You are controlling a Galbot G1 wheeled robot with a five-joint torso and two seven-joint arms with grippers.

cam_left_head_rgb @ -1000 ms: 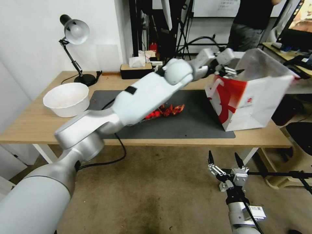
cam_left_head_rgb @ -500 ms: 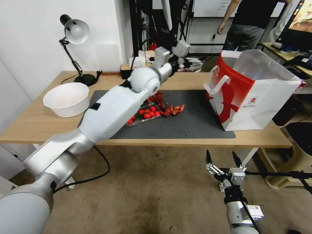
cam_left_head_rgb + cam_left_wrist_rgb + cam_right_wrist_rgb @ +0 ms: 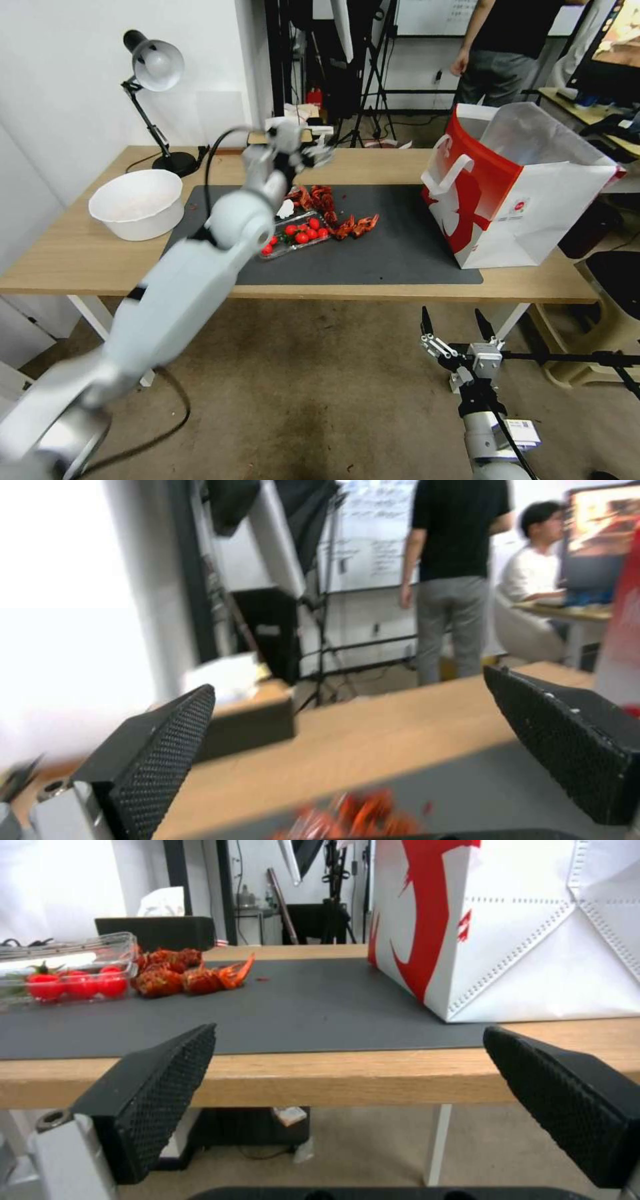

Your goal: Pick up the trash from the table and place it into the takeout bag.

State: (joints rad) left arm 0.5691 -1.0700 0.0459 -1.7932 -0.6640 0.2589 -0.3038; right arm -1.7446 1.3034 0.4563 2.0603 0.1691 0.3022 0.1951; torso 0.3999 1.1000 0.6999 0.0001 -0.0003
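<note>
Left gripper point(image 3: 313, 152): held above the back part of the dark grey mat point(image 3: 400, 247), over the red litter; its two fingers point(image 3: 167, 750) are spread wide apart and nothing is held between them or touched by them.
Right gripper point(image 3: 457, 330): parked low in front of the surface, below its front edge; the fingers point(image 3: 160, 1090) are spread wide and nothing is gripped.
Surface point(image 3: 67, 257): one long light-wood desk with white legs, carrying one mat.
Trash: one clear plastic tray of small red tomatoes point(image 3: 297, 237) is seen on the mat, near its left part; one loose heap of red crayfish shells point(image 3: 333, 213) lies just beside the tray, toward the back and right. In the right wrist view the tray point(image 3: 63, 972) and the shells point(image 3: 187, 975) are seen side by side on the mat. The number of shells cannot be told.
Takeout bag point(image 3: 527, 200): one red-and-white paper carrier, stood upright with its mouth open on the right end of the mat, well apart from the litter; its white flat handle point(image 3: 443, 177) hangs on the side facing the litter.
White bowl point(image 3: 137, 203): one, large, set on the bare wood left of the mat.
Desk lamp point(image 3: 157, 73): one, placed at the back left corner.
Black tissue box point(image 3: 157, 930): one, at the back edge of the surface.
</note>
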